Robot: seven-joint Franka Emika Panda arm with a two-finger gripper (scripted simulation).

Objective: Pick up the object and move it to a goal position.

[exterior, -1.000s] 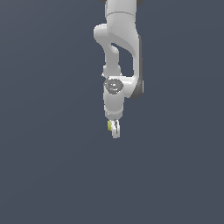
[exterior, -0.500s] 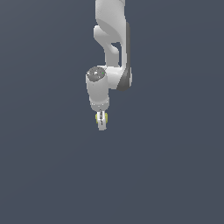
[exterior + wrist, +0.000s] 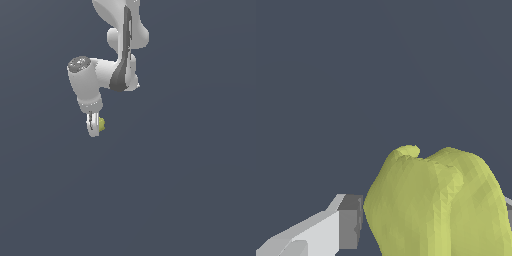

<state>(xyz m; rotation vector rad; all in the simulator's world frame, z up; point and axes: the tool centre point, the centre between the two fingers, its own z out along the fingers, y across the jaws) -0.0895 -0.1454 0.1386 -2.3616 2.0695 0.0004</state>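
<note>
The object point(image 3: 101, 124) is a tiny yellow-green lump held at the tip of the white arm, left of centre in the exterior view. My gripper point(image 3: 95, 128) hangs downward and is shut on it. In the wrist view the object point(image 3: 436, 205) fills much of the frame as a rounded yellow-green lump. One grey-padded white finger point(image 3: 343, 222) presses against its side; the other finger barely shows at the frame's edge.
The white arm point(image 3: 115, 55) comes down from the top of the exterior view, with its wrist joint point(image 3: 85, 82) bent toward that view's left. Behind everything is a plain dark grey-blue background.
The gripper, still holding the object, has risen and shifted toward the exterior view's left. The wrist has swung round, so the lump now shows on the fingers' right side.
</note>
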